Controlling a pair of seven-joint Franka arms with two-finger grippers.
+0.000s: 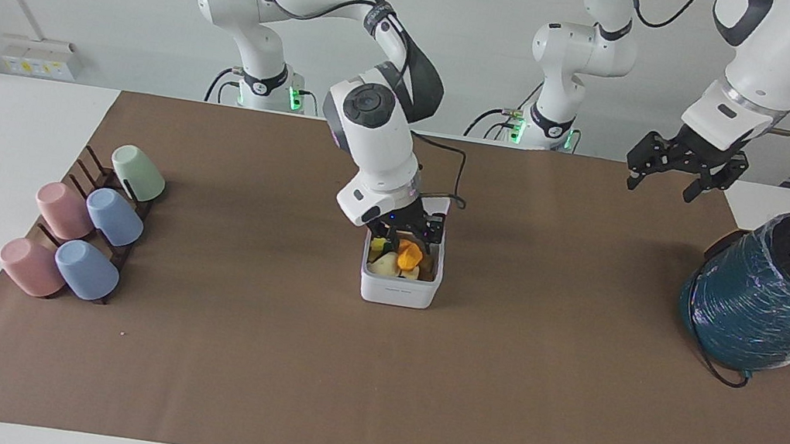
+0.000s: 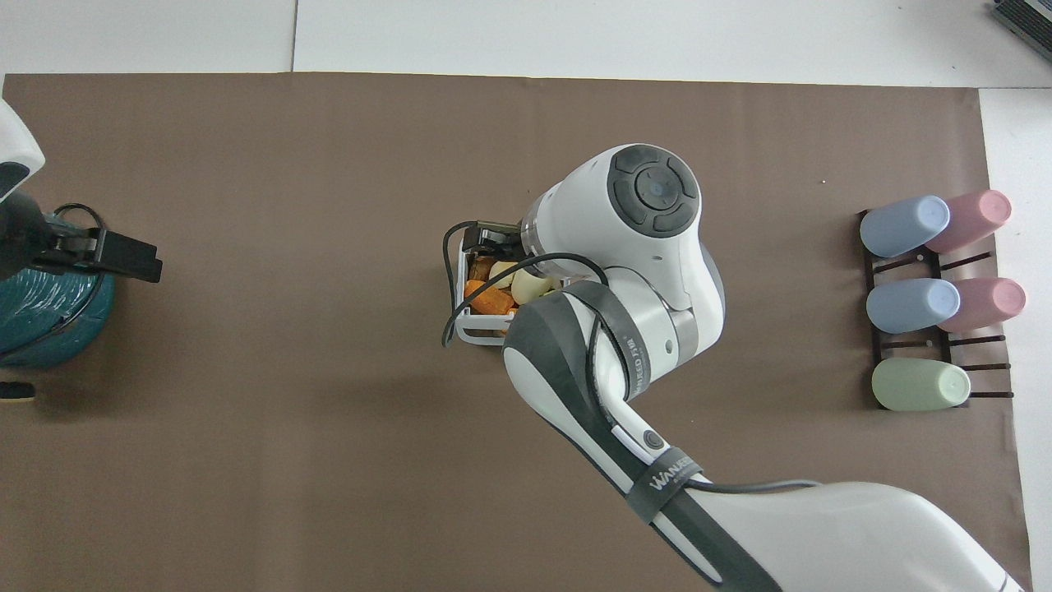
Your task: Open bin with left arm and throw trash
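The white bin (image 1: 398, 291) stands open mid-table. Inside lie the orange lump (image 1: 408, 255), the cream lump (image 1: 386, 265), the yellow lump (image 1: 377, 246) and other scraps. My right gripper (image 1: 405, 235) hangs open just over the bin's mouth, above the orange lump. In the overhead view the right arm covers much of the bin (image 2: 470, 330); the orange lump (image 2: 485, 298) and cream lump (image 2: 526, 284) show. My left gripper (image 1: 671, 179) waits open in the air near the teal cylinder.
A big teal wrapped cylinder (image 1: 775, 298) stands at the left arm's end of the table, with a black cable at its foot. A dark rack with several pastel cups (image 1: 85, 227) lies at the right arm's end. Brown paper (image 1: 370, 391) covers the table.
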